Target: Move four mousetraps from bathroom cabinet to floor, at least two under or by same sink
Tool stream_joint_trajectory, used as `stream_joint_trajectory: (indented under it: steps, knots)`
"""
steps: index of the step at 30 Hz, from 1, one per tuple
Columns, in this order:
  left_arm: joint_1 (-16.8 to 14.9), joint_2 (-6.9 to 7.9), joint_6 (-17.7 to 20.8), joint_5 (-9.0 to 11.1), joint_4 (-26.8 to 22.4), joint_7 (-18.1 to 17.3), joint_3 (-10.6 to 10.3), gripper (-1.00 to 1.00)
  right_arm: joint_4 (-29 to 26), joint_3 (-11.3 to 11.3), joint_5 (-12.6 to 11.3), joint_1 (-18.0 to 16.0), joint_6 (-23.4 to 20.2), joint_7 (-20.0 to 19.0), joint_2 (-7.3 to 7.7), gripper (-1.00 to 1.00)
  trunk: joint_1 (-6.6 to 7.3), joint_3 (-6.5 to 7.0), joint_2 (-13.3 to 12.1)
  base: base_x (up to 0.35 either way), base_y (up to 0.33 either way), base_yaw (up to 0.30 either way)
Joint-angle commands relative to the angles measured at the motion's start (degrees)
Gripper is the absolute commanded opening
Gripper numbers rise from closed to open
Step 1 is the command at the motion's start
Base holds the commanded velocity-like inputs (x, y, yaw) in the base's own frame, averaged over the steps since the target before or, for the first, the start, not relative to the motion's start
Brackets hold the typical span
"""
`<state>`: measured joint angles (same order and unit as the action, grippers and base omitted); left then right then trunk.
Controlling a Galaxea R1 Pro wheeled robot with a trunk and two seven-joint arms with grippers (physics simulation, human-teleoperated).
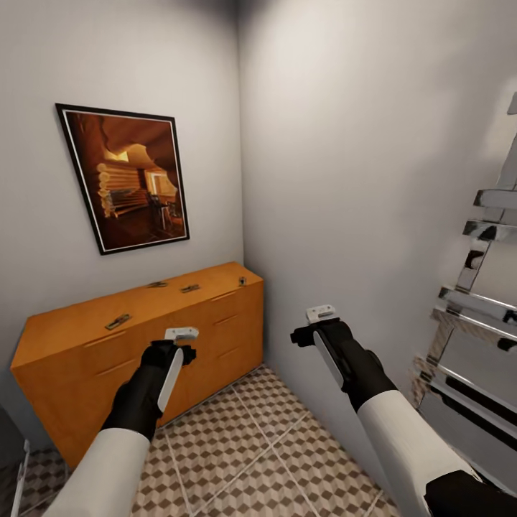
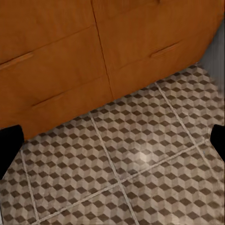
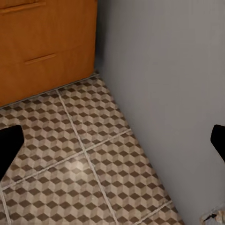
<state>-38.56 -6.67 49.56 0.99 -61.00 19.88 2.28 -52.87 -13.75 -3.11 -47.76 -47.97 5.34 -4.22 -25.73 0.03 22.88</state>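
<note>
Fingers on both arms are spread wide w/ nothing between them: in each wrist view the dark tips sit at opposite edges of the picture, only tiles, cabinet and wall showing in the gap. I'm holding the left gripper (image 1: 181,334) low in front of the low orange-brown wooden cabinet (image 1: 86,359) and the right gripper (image 1: 322,314) out beside the grey wall, both apart from anything, prob. parked that way so they're ready for a reach while I line up.

Small flat dark-brown mousetraps lie on the cabinet's smooth top, not inside it. I count four: one (image 1: 118,321) toward the near-left part, two close together further back (image 1: 157,285) (image 1: 189,289), and a smaller speck near the far right corner (image 1: 242,281), too small to be sure of. None is on the brown, tan and white cube-patterned tile floor (image 1: 237,445) yet, so by my read the task is at its start.

Nearest trap is the obvious first pick for the left arm; it's thin and flat, so I'd expect a careful pinch from above.

Framed cabin picture (image 1: 126,178) hangs over the cabinet; a chrome rack (image 1: 474,287) stands at right.
</note>
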Motion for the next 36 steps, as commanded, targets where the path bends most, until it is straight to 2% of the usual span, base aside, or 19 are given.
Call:
stream_joint_trajectory:
  steps: [1, 5, 8, 10, 12, 14, 20, 22, 23, 27, 28, 29, 32, 33, 35, 36]
  knots:
    - [0.5, 0.02, 0.4, 1.0, -1.6, -2.1, 0.1, 1.00, 0.0, -0.1, -0.4, 0.0, -0.2, 0.5, 0.01, 1.00, -0.06, -0.03, 0.0, 0.312, 0.000, 0.000]
    - [1.6, 0.16, 1.0, 2.0, -4.8, -7.9, 0.1, 1.00, 0.0, -0.1, -0.4, 0.0, -0.1, 0.5, 0.01, 1.00, -0.06, -0.03, 0.0, 0.313, 0.000, 0.000]
    - [2.6, -0.01, 2.5, 2.2, -8.4, -10.5, 0.0, 1.00, 0.0, -0.1, -0.4, 0.0, 0.0, 0.5, 0.01, 1.00, -0.06, -0.03, 0.0, 0.290, 0.000, 0.000]
    - [3.9, -0.14, 4.8, 2.3, -12.4, -11.1, -0.1, 1.00, 0.0, 0.0, -0.4, 0.0, 0.0, 0.5, 0.01, 1.00, -0.06, -0.03, 0.0, 0.158, 0.000, 0.000]
    - [7.1, -0.17, 7.8, 2.3, -21.6, -11.6, -0.2, 1.00, 0.0, 0.0, -0.4, 0.0, 0.0, 0.5, 0.01, 1.00, -0.06, -0.03, 0.0, 0.059, 0.000, 0.000]
    - [8.7, -0.14, 8.6, 2.3, -24.8, -11.7, -0.3, 1.00, 0.0, 0.0, -0.4, 0.0, 0.0, 0.6, 0.01, 1.00, -0.06, -0.03, 0.0, 0.030, 0.000, 0.000]
    - [10.3, 0.38, 9.4, 1.9, -27.2, -11.7, -0.2, 1.00, 0.0, 0.0, -0.4, 0.0, 0.1, 0.6, 0.01, 1.00, -0.06, -0.03, 0.0, 0.009, 0.000, 0.000]
    - [10.4, 0.49, 9.5, 1.8, -27.1, -11.7, 0.0, 1.00, 0.0, 0.0, -0.4, 0.0, 0.1, 0.6, 0.01, 1.00, -0.06, -0.03, 0.0, 0.043, 0.000, 0.000]
    - [10.5, 0.50, 9.4, 1.8, -24.5, -11.7, -0.3, 1.00, 0.0, 0.0, -0.4, 0.0, 0.1, 0.5, 0.01, 1.00, -0.06, -0.03, 0.0, 0.133, 0.000, 0.000]
    - [8.9, 0.53, 9.4, 1.3, -21.5, -11.7, -0.6, 1.00, 0.0, 0.1, -0.4, 0.0, 0.1, 0.5, 0.01, 1.00, -0.06, -0.03, 0.0, 0.199, 0.000, 0.000]
    - [6.8, 1.08, 9.6, 0.2, -20.5, -11.8, -0.6, 1.00, 0.1, 0.1, -0.4, 0.0, 0.1, 0.5, 0.01, 1.00, -0.06, -0.03, 0.0, 0.223, 0.000, 0.000]
    - [6.0, 1.46, 9.7, -0.3, -20.0, -11.8, -0.6, 1.00, 0.1, 0.1, -0.4, 0.0, 0.1, 0.5, 0.01, 1.00, -0.06, -0.03, 0.0, 0.212, 0.000, 0.000]
    - [0.5, 4.52, 10.0, -2.2, -14.1, -12.0, -0.6, 1.00, 0.9, 0.0, -0.4, 0.0, 0.2, 0.5, 0.01, 1.00, -0.06, -0.03, 0.0, 0.137, 0.000, 0.000]
    - [-0.6, 4.99, 10.0, -2.3, -12.5, -12.0, -0.6, 1.00, 1.1, 0.0, -0.4, 0.0, 0.2, 0.5, -0.01, 1.00, -0.06, -0.03, 0.0, 0.070, 0.000, 0.000]
    - [-3.7, 5.96, 9.8, -2.5, -7.0, -12.1, -0.5, 1.00, 1.5, -0.1, -0.4, 0.0, 0.3, 0.5, -0.06, 1.00, -0.06, -0.03, 0.0, 0.041, 0.000, 0.000]
    - [-6.8, 6.48, 9.6, -2.6, -1.8, -12.3, -0.5, 1.00, 1.7, -0.1, -0.4, 0.0, 0.3, 0.5, -0.12, 1.00, -0.06, -0.03, 0.0, 0.018, 0.000, 0.000]
